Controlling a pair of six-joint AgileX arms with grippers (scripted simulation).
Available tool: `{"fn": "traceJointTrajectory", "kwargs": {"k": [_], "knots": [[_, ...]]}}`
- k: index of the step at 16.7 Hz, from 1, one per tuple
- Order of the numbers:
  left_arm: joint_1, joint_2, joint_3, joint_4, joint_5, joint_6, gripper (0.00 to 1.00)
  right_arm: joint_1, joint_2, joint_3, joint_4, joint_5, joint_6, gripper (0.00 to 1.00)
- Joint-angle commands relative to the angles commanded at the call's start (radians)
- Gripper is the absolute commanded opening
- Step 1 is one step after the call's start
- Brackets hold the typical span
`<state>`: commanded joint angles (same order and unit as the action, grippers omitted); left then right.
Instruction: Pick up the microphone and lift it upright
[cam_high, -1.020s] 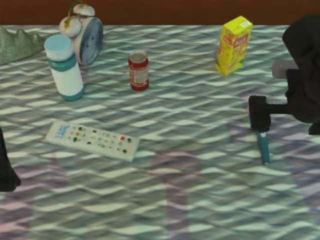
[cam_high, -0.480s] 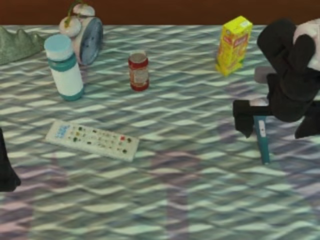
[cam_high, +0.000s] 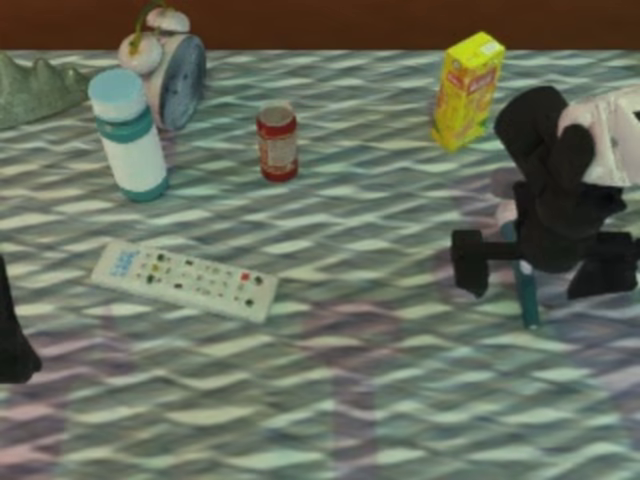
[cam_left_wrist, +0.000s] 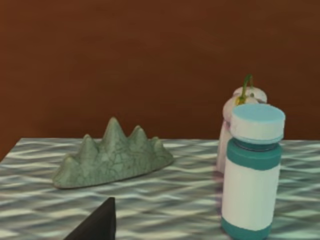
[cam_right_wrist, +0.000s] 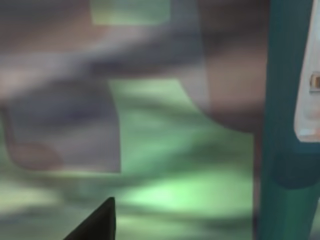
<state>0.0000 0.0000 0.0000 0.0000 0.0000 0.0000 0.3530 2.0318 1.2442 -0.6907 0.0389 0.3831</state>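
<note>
The right gripper (cam_high: 540, 268) hangs low over the microphone (cam_high: 526, 295), and its jaws are wide open, 1 dark finger on each side of the teal handle. They do not squeeze it. The microphone lies flat on the counter (cam_high: 400, 400) at the right side, with its thin end pointing to the near edge and its head hidden under the arm. The right wrist view shows the teal handle (cam_right_wrist: 285, 120) very close, with its white strip.

So the reach looks done. I think the closing, the lift and the standing up are all left to do.

The left gripper (cam_high: 12, 340) is parked at the left edge, far away.

The counter has a wavy green and grey pattern. A dark brown wall (cam_left_wrist: 150, 60) stands behind it.
</note>
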Motion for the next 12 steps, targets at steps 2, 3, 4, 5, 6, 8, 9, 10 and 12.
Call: {"fn": "traceJointTrajectory", "kwargs": {"k": [2, 3, 4, 5, 6, 8, 9, 10, 12], "knots": [[0.0, 0.0, 0.0, 0.0, 0.0, 0.0, 1.0, -0.001, 0.052, -0.03, 0.083, 0.0, -0.001, 1.0], [0.0, 0.0, 0.0, 0.0, 0.0, 0.0, 1.0, -0.002, 0.073, -0.041, 0.113, 0.0, -0.001, 1.0], [0.0, 0.0, 0.0, 0.0, 0.0, 0.0, 1.0, -0.002, 0.087, -0.048, 0.132, 0.001, -0.001, 1.0], [0.0, 0.0, 0.0, 0.0, 0.0, 0.0, 1.0, -0.003, 0.093, -0.051, 0.14, 0.001, -0.001, 1.0], [0.0, 0.0, 0.0, 0.0, 0.0, 0.0, 1.0, -0.003, 0.093, -0.051, 0.141, 0.001, -0.001, 1.0], [0.0, 0.0, 0.0, 0.0, 0.0, 0.0, 1.0, -0.003, 0.093, -0.051, 0.141, 0.001, -0.001, 1.0], [0.0, 0.0, 0.0, 0.0, 0.0, 0.0, 1.0, -0.003, 0.093, -0.051, 0.141, 0.001, -0.001, 0.92], [0.0, 0.0, 0.0, 0.0, 0.0, 0.0, 1.0, -0.003, 0.093, -0.051, 0.141, 0.001, -0.001, 0.85], [0.0, 0.0, 0.0, 0.0, 0.0, 0.0, 1.0, -0.003, 0.093, -0.051, 0.141, 0.001, -0.001, 0.7]]}}
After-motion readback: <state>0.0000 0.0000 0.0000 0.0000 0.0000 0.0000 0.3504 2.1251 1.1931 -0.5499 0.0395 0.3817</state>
